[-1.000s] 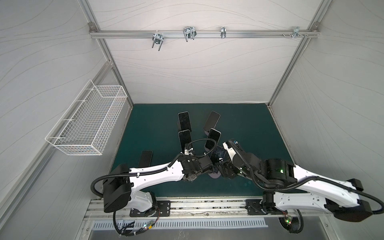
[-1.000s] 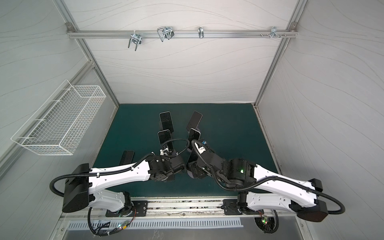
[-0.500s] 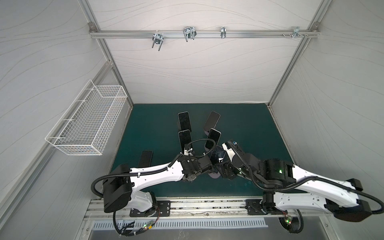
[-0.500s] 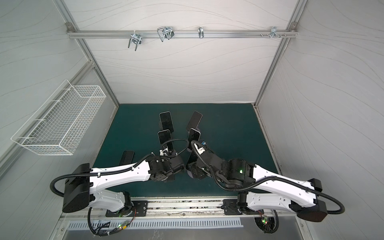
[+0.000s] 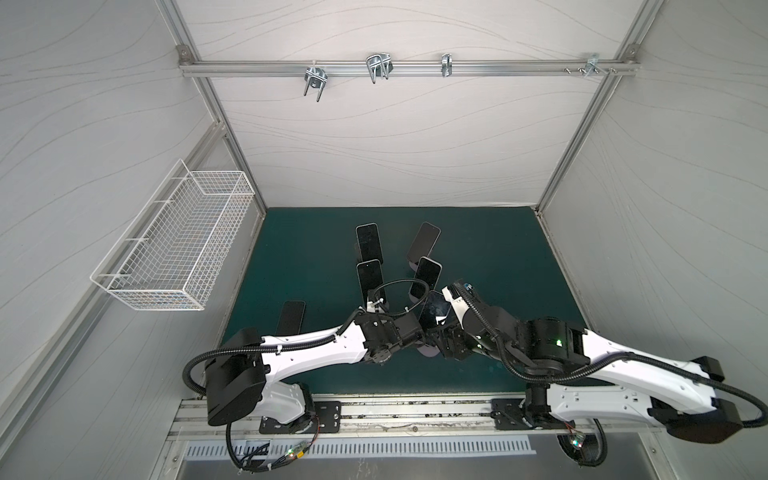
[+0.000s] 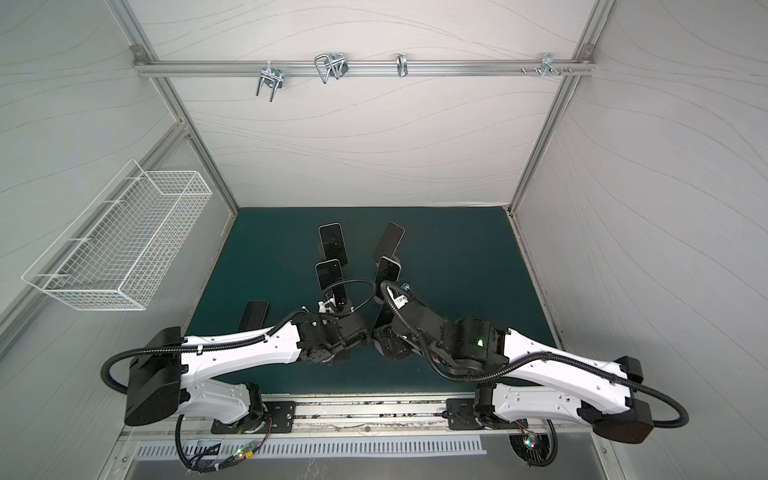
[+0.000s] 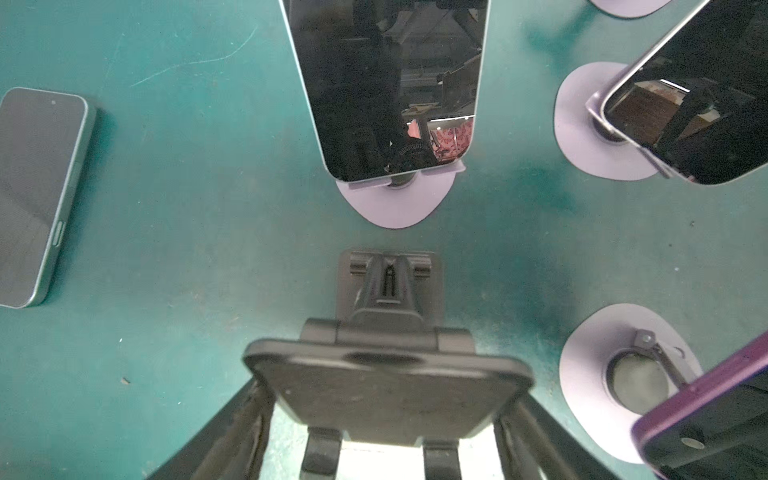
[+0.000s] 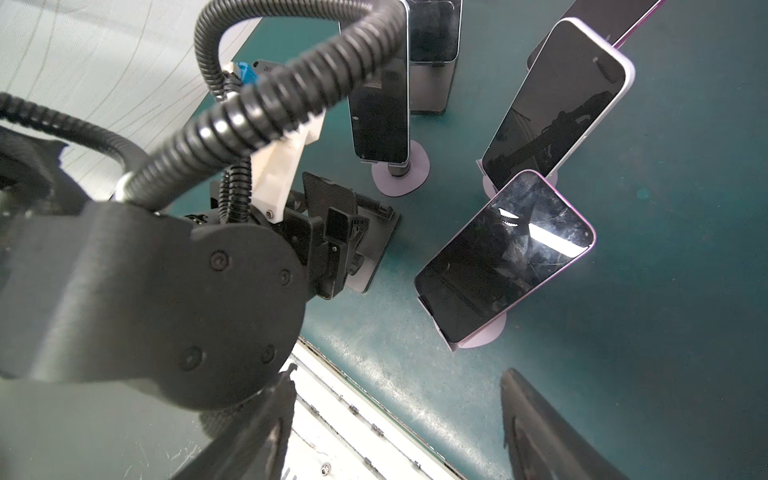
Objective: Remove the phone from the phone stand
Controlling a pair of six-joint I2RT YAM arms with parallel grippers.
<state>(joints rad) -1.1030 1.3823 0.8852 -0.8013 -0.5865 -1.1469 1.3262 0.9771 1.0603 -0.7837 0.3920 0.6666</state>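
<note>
At the near centre of the desk (image 5: 498, 257), the purple-framed phone (image 8: 503, 257) leans face-up on its lilac stand (image 8: 490, 334), bottom edge seated in the stand's lip; it is not yet lifted. The right end effector (image 8: 399, 370) stands short of it, fingers apart with nothing between them. The left end effector (image 7: 386, 419) straddles the back plate of an empty black stand (image 7: 388, 291) just beside. Its fingers lie close against the plate's edges, but whether they press on it cannot be told. Risks, as judged: nothing steadies the lilac stand, so a pull off the line of the cradle could catch the lip and drag or tip stand and phone together. The glass face is glossy and scuffed, so a grip on it may slip. A white-framed phone (image 8: 557, 104) on its own stand sits close behind and another standing phone (image 8: 380, 116) is near; an overshoot would knock them. Both wrists crowd together in both top views, and the left arm's cable conduit (image 8: 266, 112) arches close by the standing phones, so arm contact or a snag is possible. A green-framed phone (image 7: 37, 195) lies flat, well apart.
</note>
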